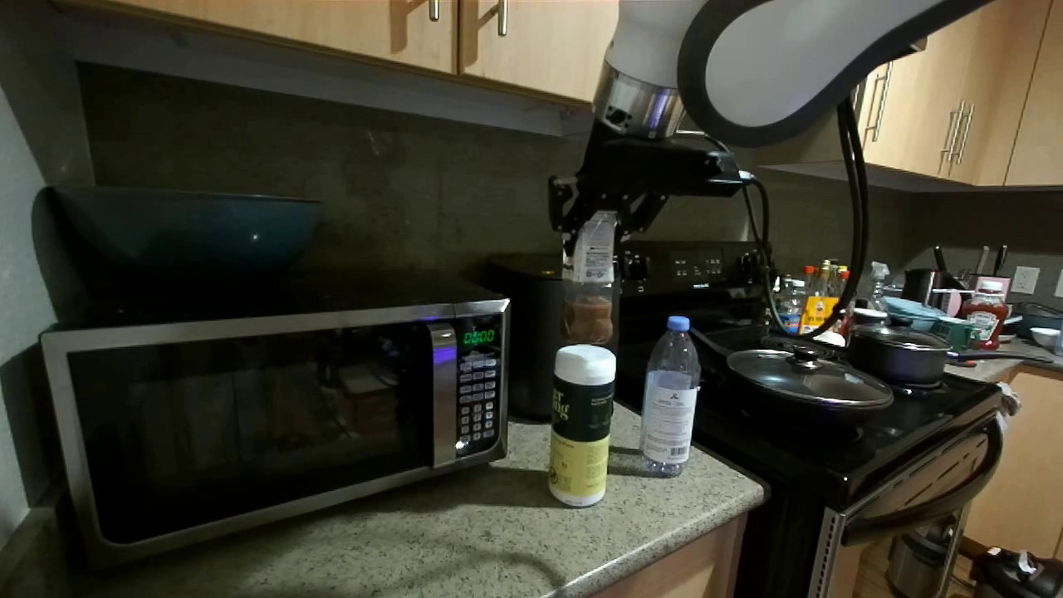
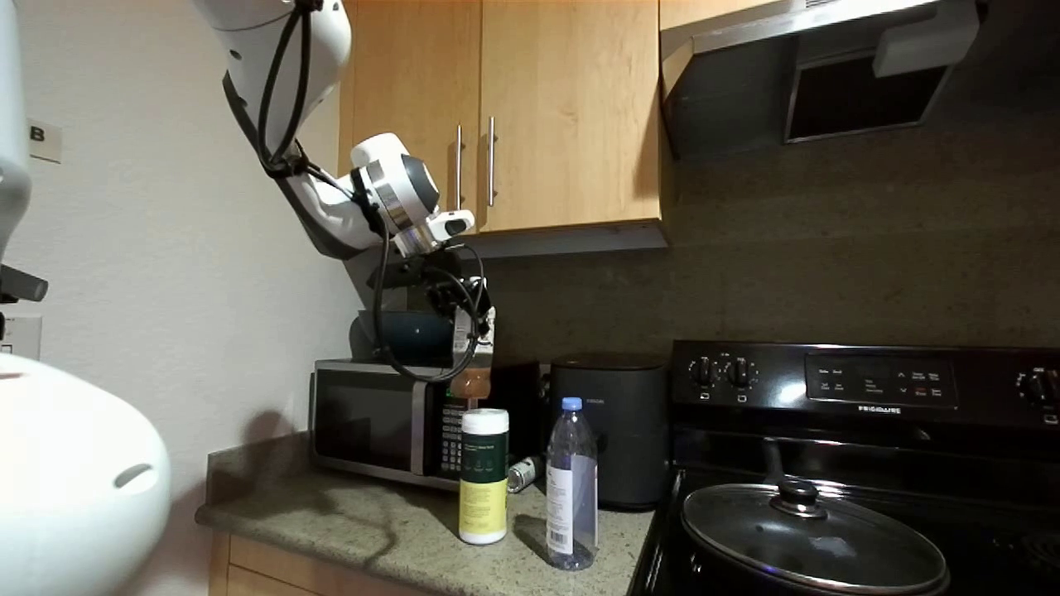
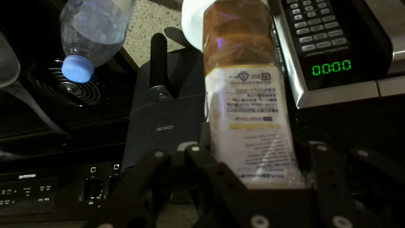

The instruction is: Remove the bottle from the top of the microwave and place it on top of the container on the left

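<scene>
— Which stage do we have here?
— Mid-transfer, we judge: the gripper (image 1: 593, 237) holds the bottle (image 1: 590, 278) by its upper part, clear of the microwave (image 1: 257, 415), so removal is done.
— And what remains?
— Placement and release, we infer. In both exterior views we find the bottle's lower end above the container (image 1: 581, 428), which stands on the counter (image 1: 498, 511) beside the microwave. Whether the two touch, or the bottle lies partly behind, we cannot tell.

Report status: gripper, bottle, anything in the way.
Gripper shut on the bottle. Bottle off the microwave, held near the container; alignment over its lid unclear. Water bottle beside the container, apart from it; probably not blocking.
</scene>
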